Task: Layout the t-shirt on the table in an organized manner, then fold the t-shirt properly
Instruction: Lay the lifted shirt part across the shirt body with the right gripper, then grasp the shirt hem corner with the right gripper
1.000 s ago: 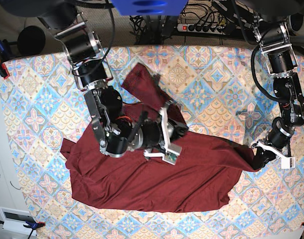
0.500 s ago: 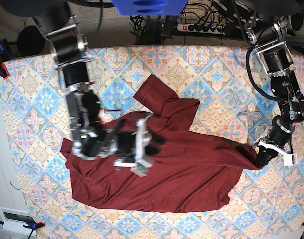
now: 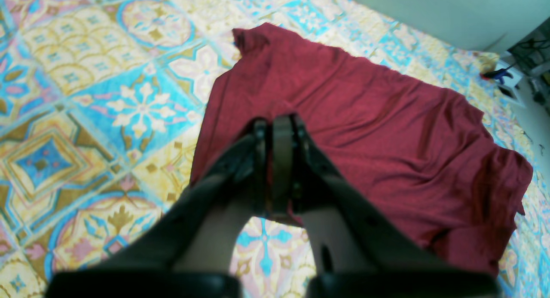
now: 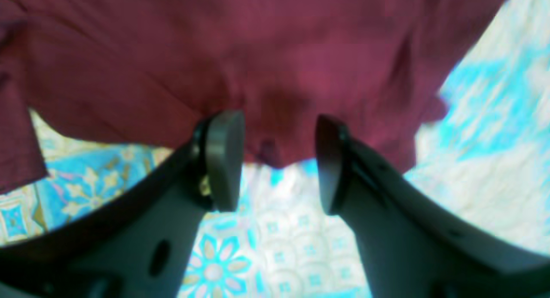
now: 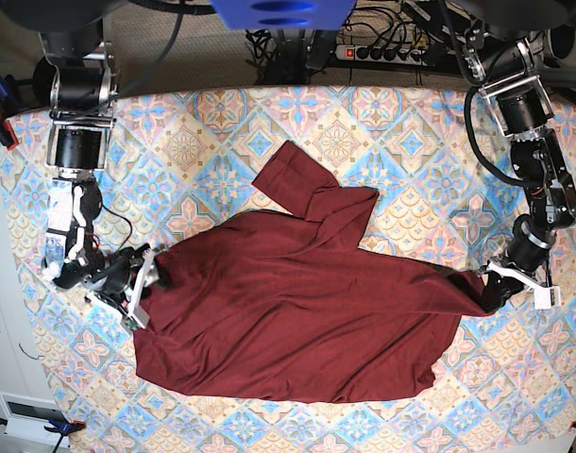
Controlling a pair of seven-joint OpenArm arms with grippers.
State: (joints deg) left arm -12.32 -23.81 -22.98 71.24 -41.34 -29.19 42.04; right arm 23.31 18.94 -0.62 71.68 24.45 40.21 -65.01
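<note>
The dark maroon t-shirt (image 5: pixel 297 316) lies spread over the middle of the tiled table (image 5: pixel 411 142), one sleeve (image 5: pixel 302 184) folded toward the far side. My left gripper (image 5: pixel 488 289) is at the shirt's right end, shut on a pinch of the fabric. In the left wrist view its fingers (image 3: pixel 277 130) are pressed together with the t-shirt (image 3: pixel 369 117) stretching away from them. My right gripper (image 5: pixel 144 286) is at the shirt's left edge. In the right wrist view the right gripper (image 4: pixel 275 160) is open, with the t-shirt hem (image 4: pixel 258 62) just beyond its pads and nothing held.
A power strip with cables (image 5: pixel 382 52) lies beyond the table's far edge. A black-and-red clamp (image 5: pixel 0 94) sits at the far left corner and a white box (image 5: pixel 28 415) at the near left. The patterned table (image 3: pixel 86 96) surrounds the shirt on all sides.
My right gripper has swung from the shirt's middle to its left edge and opened, letting the fabric go. The sleeve now lies flat. The left gripper has stayed shut on the right end.
</note>
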